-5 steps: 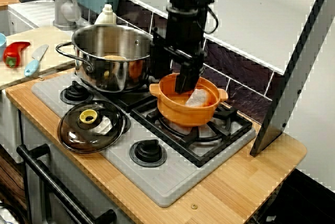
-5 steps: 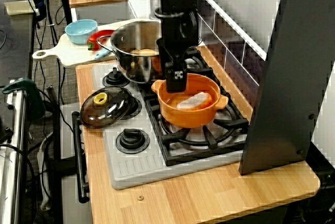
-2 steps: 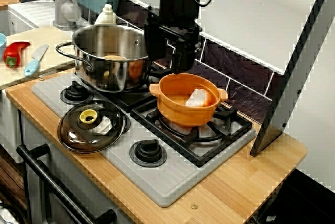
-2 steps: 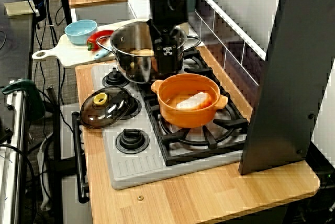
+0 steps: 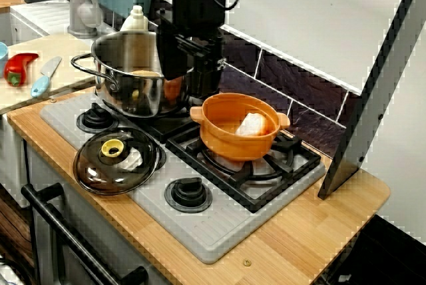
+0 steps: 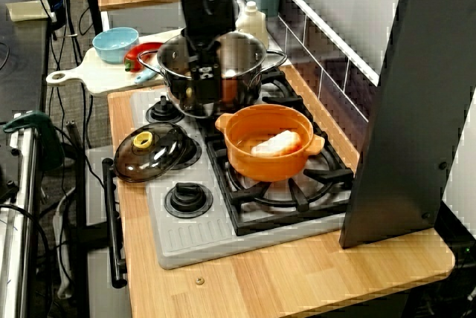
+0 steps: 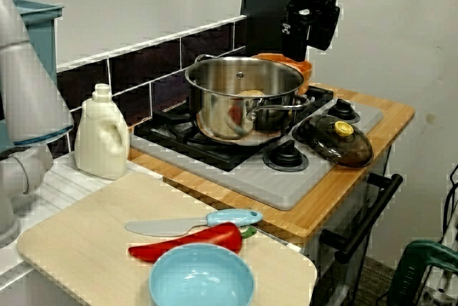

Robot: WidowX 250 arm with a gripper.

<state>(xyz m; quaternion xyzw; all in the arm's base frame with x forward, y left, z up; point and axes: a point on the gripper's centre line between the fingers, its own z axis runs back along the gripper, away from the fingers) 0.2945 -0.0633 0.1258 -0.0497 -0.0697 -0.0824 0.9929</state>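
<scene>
In the close stove view my black gripper (image 5: 188,84) hangs open and empty over the right side of the steel pot (image 5: 130,88), which has something yellowish inside. To its right an orange pot (image 5: 233,144) stands on the front right burner with a pale wrapped item (image 5: 253,124) lying in it. The high view along the counter shows the gripper (image 6: 201,88) in front of the steel pot (image 6: 249,58), left of the orange pot (image 6: 268,166). In the view from the cutting board end the gripper (image 7: 311,41) is above and behind the steel pot (image 7: 236,109).
A dark glass lid (image 5: 116,160) with a yellow knob lies over the knobs at the stove's front edge. A white bottle (image 5: 135,18) stands behind the steel pot. A cutting board (image 7: 93,242) carries a red pepper (image 7: 186,242), a blue-handled knife (image 7: 193,222) and a blue bowl (image 7: 202,277). A dark panel (image 5: 373,98) leans at right.
The gripper rose out of the orange pot and moved left to the steel pot. The pale item stayed in the orange pot.
</scene>
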